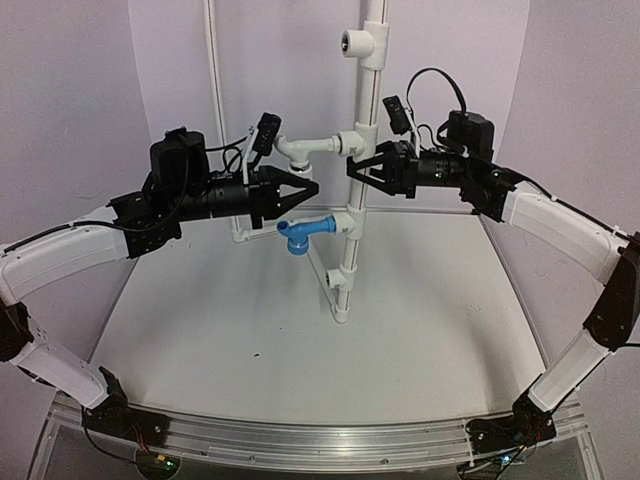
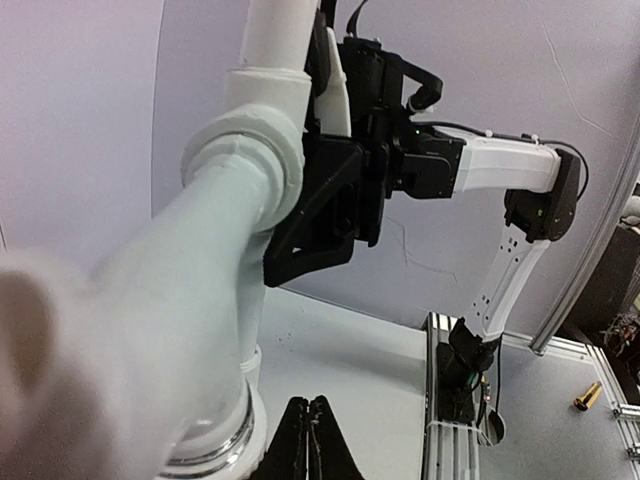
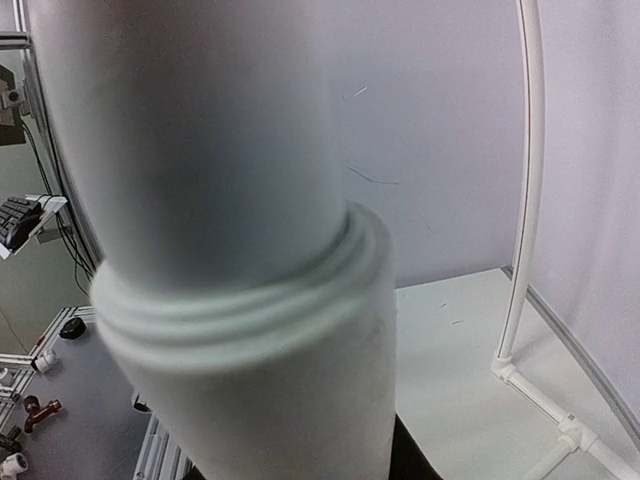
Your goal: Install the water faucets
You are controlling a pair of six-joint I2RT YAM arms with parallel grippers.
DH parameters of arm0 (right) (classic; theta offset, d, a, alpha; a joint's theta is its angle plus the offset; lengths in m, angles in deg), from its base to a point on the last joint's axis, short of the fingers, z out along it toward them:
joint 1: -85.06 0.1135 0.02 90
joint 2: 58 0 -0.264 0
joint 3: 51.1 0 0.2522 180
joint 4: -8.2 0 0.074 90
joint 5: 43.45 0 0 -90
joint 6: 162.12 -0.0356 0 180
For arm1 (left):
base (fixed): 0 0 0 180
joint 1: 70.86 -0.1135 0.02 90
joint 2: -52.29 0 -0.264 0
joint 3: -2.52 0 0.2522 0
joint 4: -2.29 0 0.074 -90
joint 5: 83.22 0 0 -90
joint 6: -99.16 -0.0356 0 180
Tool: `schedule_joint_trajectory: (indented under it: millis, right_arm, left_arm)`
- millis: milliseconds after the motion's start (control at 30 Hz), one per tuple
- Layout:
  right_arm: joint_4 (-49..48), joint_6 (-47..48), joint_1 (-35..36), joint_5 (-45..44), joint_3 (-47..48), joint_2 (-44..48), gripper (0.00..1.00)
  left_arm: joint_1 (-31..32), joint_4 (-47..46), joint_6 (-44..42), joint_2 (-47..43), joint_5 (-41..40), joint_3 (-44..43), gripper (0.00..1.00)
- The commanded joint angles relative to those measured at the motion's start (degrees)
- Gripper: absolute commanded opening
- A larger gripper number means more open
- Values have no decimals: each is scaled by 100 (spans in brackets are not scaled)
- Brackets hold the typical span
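Apparently late in the job: both faucets are on the stand.

- White faucet (image 1: 297,150): plugged into the upper T-fitting (image 1: 358,138) on the upright pipe (image 1: 348,270). Stem runs out level to the left and the spout is turned down. In the left wrist view it is a large blurred white mass (image 2: 170,260) leading back to that fitting.
- Blue faucet (image 1: 300,233): 1 fitting lower on the same pipe, also reaching left with its mouth down.
- Left gripper (image 1: 312,187): pinched closed and empty. The left wrist view shows the 2 fingertips (image 2: 297,445) meeting with nothing between them. It hangs between the 2 faucets, just under the white spout and above the blue one. Contact with either cannot be told.
- Right gripper (image 1: 352,169): clamped on the upright pipe just below the upper T-fitting. The right wrist view is filled by the blurred pipe (image 3: 230,200).

Judgement: the step in hand looks like seating or checking the white faucet, with the right arm bracing the stand. Whether the stem is fully home in its socket cannot be read from these views.

Next move:
- If more seating is needed, the left gripper must open, rise and close around the white stem. It then pushes or turns along the stem's axis toward the fitting while the right arm keeps the pipe from swinging.
- If the faucet is seated, the left arm backs off first. The right then lets go straight back so the stand does not rock.
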Motion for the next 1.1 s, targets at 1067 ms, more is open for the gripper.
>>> schedule_joint_trajectory:
  millis: [1067]
  right_arm:
    - [624, -1059, -38, 12, -112, 98, 0]
  left_arm:
    - [-731, -366, -158, -564, 84, 301, 41]
